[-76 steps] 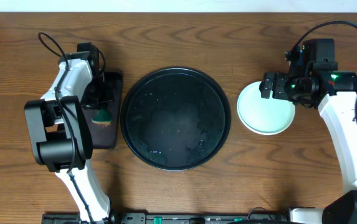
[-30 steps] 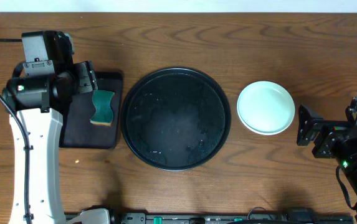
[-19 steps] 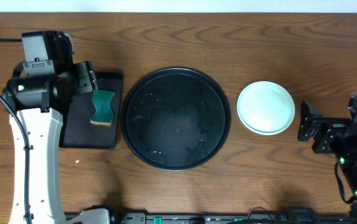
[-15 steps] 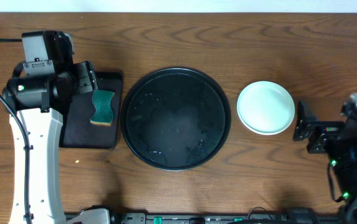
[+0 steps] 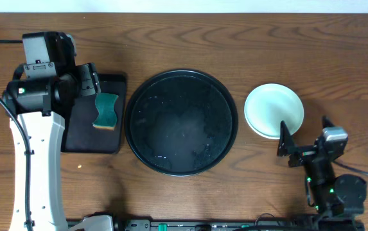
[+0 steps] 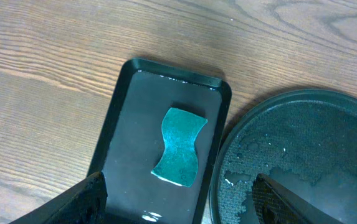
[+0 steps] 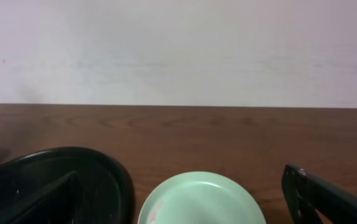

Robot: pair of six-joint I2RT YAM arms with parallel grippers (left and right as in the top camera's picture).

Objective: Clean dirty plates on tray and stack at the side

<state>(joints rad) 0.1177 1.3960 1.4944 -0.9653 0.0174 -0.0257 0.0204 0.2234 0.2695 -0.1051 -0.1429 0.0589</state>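
Large round glossy black tray (image 5: 171,128): wet, carrying no plates. Pale mint-green round plastic plate (image 5: 270,109): on the wooden table (image 5: 248,38) right of that tray, apart from it, with a faint red mark near one edge; whether others lie beneath cannot be told. Right gripper (image 7: 179,186): spread wide, empty, near the plate. Left gripper (image 6: 179,186): spread wide, empty, above the small rectangular black tray (image 6: 122,143) with the teal sponge (image 6: 179,146). Status, judged: clearing done; that mark may need wiping.
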